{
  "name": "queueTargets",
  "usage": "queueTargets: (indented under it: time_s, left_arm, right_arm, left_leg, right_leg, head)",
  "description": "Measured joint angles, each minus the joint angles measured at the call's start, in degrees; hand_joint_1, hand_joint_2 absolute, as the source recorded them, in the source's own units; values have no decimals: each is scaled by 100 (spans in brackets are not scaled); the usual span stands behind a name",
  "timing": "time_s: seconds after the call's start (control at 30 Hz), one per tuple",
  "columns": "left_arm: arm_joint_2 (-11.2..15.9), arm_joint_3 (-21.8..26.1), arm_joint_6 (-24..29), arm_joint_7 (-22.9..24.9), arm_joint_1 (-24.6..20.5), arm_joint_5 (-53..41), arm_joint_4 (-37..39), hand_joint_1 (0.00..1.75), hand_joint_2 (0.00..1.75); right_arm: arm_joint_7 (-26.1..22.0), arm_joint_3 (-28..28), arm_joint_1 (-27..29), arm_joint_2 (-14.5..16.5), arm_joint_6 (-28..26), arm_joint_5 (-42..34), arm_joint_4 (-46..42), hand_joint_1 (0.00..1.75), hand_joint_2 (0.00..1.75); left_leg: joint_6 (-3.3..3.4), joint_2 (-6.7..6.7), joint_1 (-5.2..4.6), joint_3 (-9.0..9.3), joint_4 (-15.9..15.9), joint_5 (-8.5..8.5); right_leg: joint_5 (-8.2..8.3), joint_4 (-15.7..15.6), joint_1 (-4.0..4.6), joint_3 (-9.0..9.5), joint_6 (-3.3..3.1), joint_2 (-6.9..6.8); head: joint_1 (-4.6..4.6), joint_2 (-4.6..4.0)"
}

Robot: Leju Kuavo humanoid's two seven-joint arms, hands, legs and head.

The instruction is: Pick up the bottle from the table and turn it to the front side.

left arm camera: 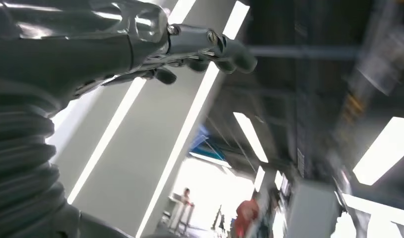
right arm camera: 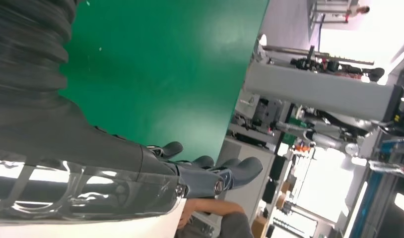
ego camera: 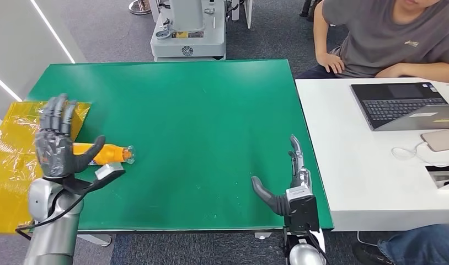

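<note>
An orange bottle [ego camera: 107, 153] with a clear cap lies on its side at the left of the green table [ego camera: 200, 105], cap toward the middle. My left hand [ego camera: 57, 144] is raised in front of the bottle's base end, fingers spread and pointing up, thumb stretched across the bottle; it holds nothing. The left wrist view looks up at the ceiling past the left hand [left arm camera: 205, 47]. My right hand [ego camera: 291, 185] hovers by the table's near right corner with fingers straight and thumb out, holding nothing. In the right wrist view the right hand [right arm camera: 210, 173] is over the green top.
A yellow sheet [ego camera: 12, 149] lies over the table's left edge. A white table [ego camera: 349, 165] with a laptop [ego camera: 404, 105] and a phone adjoins on the right, where a person [ego camera: 388, 38] sits. A grey machine base [ego camera: 189, 38] stands beyond the far edge.
</note>
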Motion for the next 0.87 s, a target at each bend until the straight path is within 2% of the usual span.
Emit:
queueTargets:
  time_s: [0.17,0.27,0.33,0.47,0.53,0.67,0.87]
  left_arm:
    - [-391,49,1,-35,481,1278,-1374,0,175]
    - [-523,-42,-1,-37,669,1974,-1875,0,175]
    - [-586,-223,-31,-37,779,2845,-2115,0,175]
    - [-749,-790,-618,-28,986,5044,-2328,0,175]
    - [-863,-1068,-1111,49,1085,5681,-2330,0,175]
    - [-1047,-1495,-1850,309,1207,6363,-2250,0,175]
    - [-1240,-1744,-2054,304,1363,6496,-1998,0,175]
  right_arm:
    - [11,-1,27,-1,-57,2,-28,0,175]
    - [13,-1,27,-2,-78,-6,-28,0,175]
    - [11,1,24,-2,-96,-33,-27,0,175]
    - [-3,24,15,-11,-149,-103,-17,0,175]
    - [-7,43,9,-16,-181,-119,-2,0,175]
    - [-24,67,10,-17,-238,-109,9,0,175]
    - [-64,89,37,-17,-262,-54,27,0,175]
  left_leg:
    - [1,-4,1,0,0,0]
    - [0,-4,1,1,0,0]
    - [0,-4,1,1,0,0]
    - [1,-8,1,0,0,0]
    - [1,-10,0,-1,0,0]
    - [2,-10,-1,-2,1,-1]
    - [3,-10,0,-3,1,-2]
  right_leg:
    - [-1,-1,1,2,1,-4]
    - [-1,-1,1,2,1,-4]
    - [-1,-1,1,2,1,-5]
    - [-1,-2,1,4,1,-10]
    - [0,-3,0,5,1,-11]
    - [0,-5,-1,4,2,-10]
    - [-1,-5,0,3,2,-11]
  head:
    - [1,0]
    - [0,0]
    - [0,0]
    - [-1,0]
    - [1,0]
    - [1,0]
    - [0,0]
